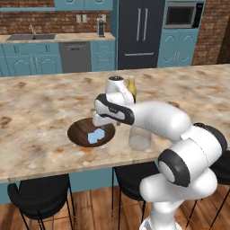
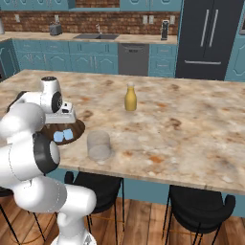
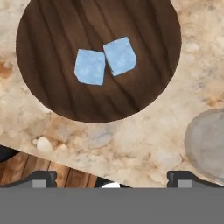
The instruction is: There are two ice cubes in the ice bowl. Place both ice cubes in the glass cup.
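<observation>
The dark-brown wooden ice bowl [image 3: 57, 35] sits near the counter's front edge, with two pale blue ice cubes [image 3: 90, 66] [image 3: 120, 56] lying side by side in it, touching at a corner. My gripper [image 3: 112, 179] hangs open above the bowl's near side, its fingertips [image 3: 41, 178] wide apart and holding nothing. From the left base the gripper [image 1: 100, 126] hovers over the bowl [image 1: 78, 134] and cubes [image 1: 96, 136], and the clear glass cup [image 1: 140, 138] stands upright just right of the bowl. From the right base the bowl [image 2: 76, 128] is partly hidden by my arm, next to the cup [image 2: 99, 145].
A yellow bottle [image 1: 131, 87] [image 2: 130, 97] with a white cap stands farther back on the marble counter [image 1: 40, 103]. Black stools [image 1: 40, 197] are tucked under the counter's front edge. Cabinets, a sink and a fridge line the far wall.
</observation>
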Tool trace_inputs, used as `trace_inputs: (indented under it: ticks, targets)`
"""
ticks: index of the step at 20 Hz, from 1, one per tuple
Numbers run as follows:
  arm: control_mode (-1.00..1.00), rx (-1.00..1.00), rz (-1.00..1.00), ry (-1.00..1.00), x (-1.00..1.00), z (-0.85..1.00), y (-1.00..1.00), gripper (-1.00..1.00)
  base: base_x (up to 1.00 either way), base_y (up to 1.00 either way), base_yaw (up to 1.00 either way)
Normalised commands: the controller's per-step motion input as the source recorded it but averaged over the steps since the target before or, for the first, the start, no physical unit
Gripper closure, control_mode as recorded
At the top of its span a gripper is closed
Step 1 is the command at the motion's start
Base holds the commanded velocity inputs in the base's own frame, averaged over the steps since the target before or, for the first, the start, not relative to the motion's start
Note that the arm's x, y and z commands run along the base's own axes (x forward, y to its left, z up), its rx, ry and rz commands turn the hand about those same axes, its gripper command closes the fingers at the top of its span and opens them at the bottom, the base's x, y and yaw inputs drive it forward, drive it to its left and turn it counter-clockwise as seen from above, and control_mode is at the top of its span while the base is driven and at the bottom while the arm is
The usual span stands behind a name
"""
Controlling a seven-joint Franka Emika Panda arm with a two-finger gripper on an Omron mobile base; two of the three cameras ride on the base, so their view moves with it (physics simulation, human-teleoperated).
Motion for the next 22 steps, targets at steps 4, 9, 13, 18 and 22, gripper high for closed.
trace_inputs:
  ticks: [4,9,13,18,22]
  targets:
    - [-1.0,-0.03,0.09,-0.01,0.06,-0.47,0.0,-1.0,0.0,0.0,0.0]
    - [-1.0,-0.01,0.07,0.0,0.21,-0.41,0.0,-1.0,0.0,0.0,0.0]
    - [-1.0,0.0,0.06,0.0,0.29,-0.36,0.0,-1.0,0.0,0.0,0.0]
    - [-1.0,0.0,0.04,0.0,0.35,-0.13,0.0,-1.0,0.0,0.0,0.0]
    - [-1.0,0.0,0.01,0.0,0.37,-0.04,0.05,-1.0,0.0,0.0,0.0]
